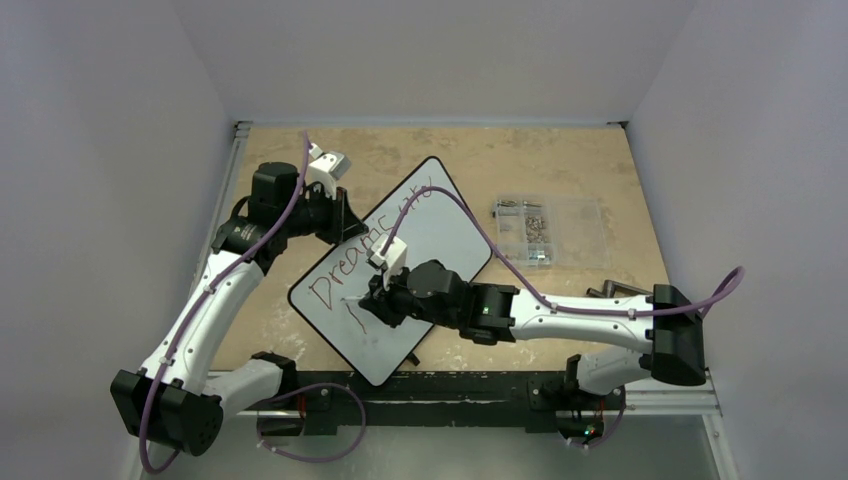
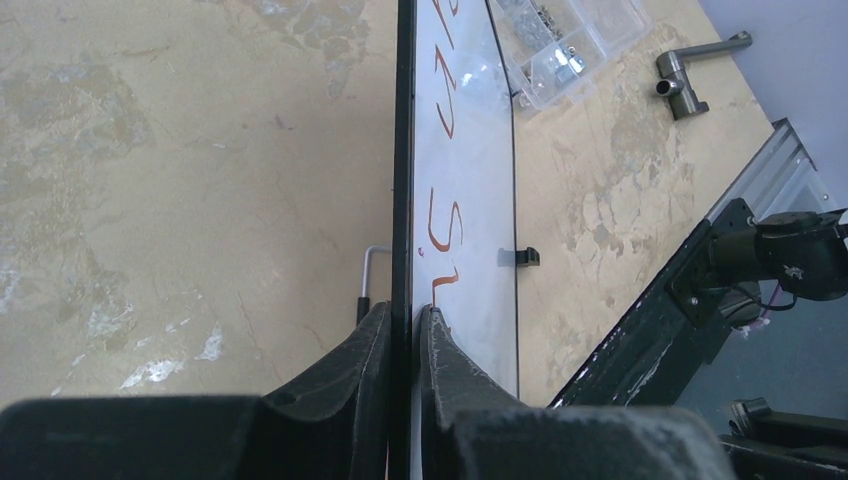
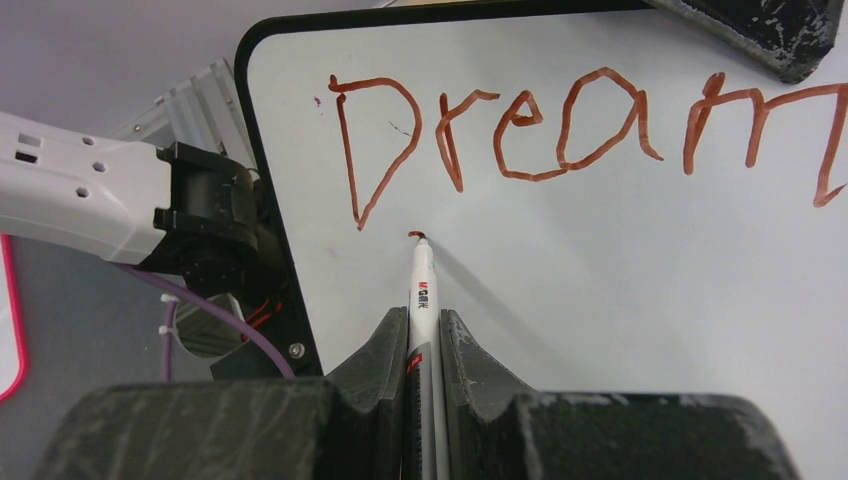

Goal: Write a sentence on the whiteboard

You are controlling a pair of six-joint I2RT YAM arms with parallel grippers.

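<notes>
Tan tabletop [image 1: 560,160], pale walls round it. The whiteboard [image 1: 445,235] lies skewed across the middle, long axis running near-left to far-right.

Right gripper [image 3: 425,322] is pinched tight on a marker [image 3: 421,285], barrel straight out ahead of the jaws. The tip touches the board just under the "D" of a red "Dream".

Key relation: blank board lies to the right of the tip, along the long axis, beneath that first line. My guess is the next stroke runs rightward, parallel to it. Right arm is the nearer one and on the job.

Left gripper [image 2: 403,318] sits ahead and right of the tip, past the first line. Its jaws are narrow, clamped on the board's rim, one finger on each face.

That edge is lifted. Text past "Dream" is cut off in the right wrist view and too small to read from above. From above, the right wrist doesn't cover where the tip meets the board.

Clear parts box [image 1: 545,225] is well apart, behind-right of the marker.
</notes>
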